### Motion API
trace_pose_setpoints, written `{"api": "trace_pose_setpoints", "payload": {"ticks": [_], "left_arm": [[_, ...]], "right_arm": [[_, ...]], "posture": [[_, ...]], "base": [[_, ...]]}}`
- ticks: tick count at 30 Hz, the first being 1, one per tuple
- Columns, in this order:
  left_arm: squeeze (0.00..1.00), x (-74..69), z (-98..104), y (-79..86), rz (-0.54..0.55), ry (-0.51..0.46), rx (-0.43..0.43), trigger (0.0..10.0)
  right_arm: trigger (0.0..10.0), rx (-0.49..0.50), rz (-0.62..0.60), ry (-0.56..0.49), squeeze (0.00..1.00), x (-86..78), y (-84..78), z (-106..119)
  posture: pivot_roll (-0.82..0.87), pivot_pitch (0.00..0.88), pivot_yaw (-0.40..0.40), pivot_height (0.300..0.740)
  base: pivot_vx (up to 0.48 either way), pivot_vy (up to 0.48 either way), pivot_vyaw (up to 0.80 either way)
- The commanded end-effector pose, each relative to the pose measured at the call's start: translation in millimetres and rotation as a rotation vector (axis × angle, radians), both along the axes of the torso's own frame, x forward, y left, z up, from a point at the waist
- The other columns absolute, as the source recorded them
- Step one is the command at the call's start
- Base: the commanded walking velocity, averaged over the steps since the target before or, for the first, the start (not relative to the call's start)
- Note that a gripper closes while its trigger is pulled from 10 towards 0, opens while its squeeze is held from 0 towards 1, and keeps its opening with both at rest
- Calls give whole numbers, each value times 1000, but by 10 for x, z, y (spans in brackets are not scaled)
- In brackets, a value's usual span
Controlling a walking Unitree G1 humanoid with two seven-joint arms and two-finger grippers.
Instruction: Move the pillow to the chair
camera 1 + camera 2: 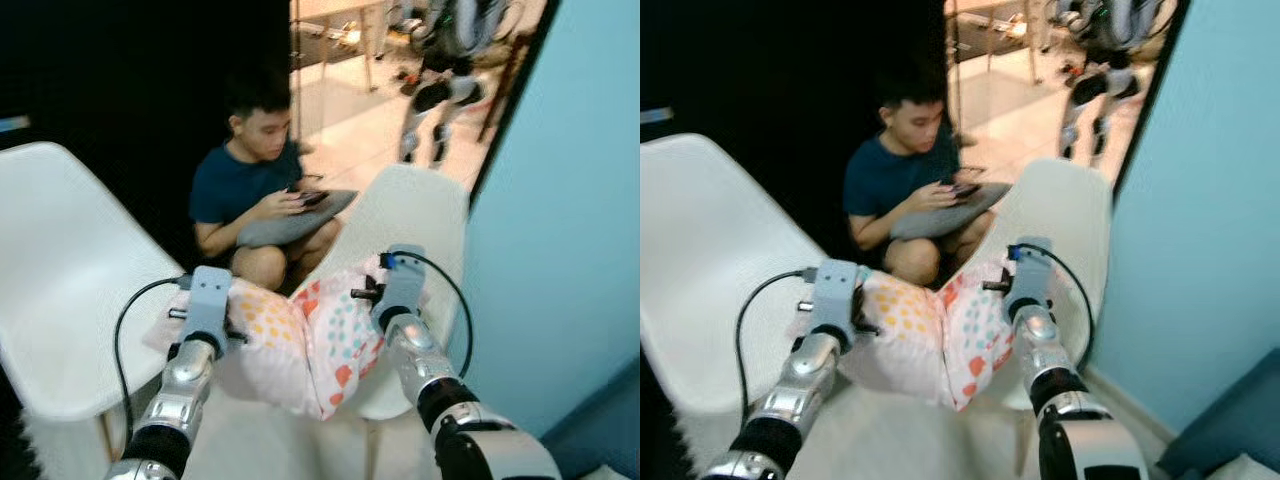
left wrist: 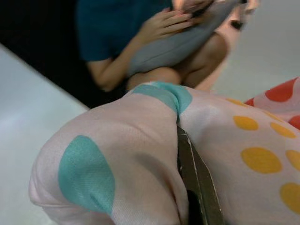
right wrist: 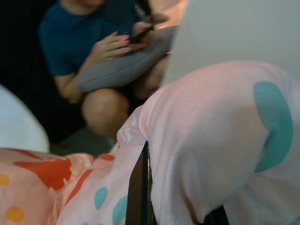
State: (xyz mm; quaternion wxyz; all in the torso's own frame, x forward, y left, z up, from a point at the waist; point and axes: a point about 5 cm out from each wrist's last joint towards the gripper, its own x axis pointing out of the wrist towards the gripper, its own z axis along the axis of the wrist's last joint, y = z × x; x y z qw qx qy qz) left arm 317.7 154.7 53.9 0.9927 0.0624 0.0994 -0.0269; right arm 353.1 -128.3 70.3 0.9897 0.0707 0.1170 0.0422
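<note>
1. A polka-dot pillow, pale pink with orange, teal and red spots, hangs in the air between the robot's two arms, sagging in the middle because it is gripped only at its two ends.
2. The left gripper is clamped on the pillow's left end. In the left wrist view one black finger is sunk into a fold of the fabric, which bulges around it, so the fingers are pressed together on the cloth.
3. The right gripper pinches the pillow's right end in the same way. In the right wrist view a black finger disappears under bunched fabric.
4. Holding both ends likely keeps the soft pillow from swinging or slipping while it is carried.
5. Two white moulded chairs stand ahead: a large chair on the robot's left, and a second chair just behind the pillow on the right.
6. The pillow is above the gap between them, not resting on either seat, so the placing step is judged not yet done.
7. A person in a dark blue shirt sits on the floor beyond the chairs, holding a phone over a grey cushion.
8. Another humanoid robot stands in the bright room behind.
</note>
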Motion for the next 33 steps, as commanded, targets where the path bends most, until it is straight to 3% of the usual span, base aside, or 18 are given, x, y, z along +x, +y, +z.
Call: {"api": "trace_pose_setpoints", "payload": {"ticks": [1,23,33], "left_arm": [[0,64,106,-73,-30,-41,-21,10000],[0,105,168,-10,-30,-70,2,10000],[0,99,212,-41,-46,-97,-56,10000]], "right_arm": [[10000,13,17,-56,0,76,41,145],[10000,68,-21,-62,0,81,-2,165],[10000,58,-7,-62,0,87,9,174]], "posture": [[39,0,-10,740],[37,0,-23,740],[40,0,-36,740]], "base": [[0,0,-800],[0,0,-793],[24,0,-86]]}}
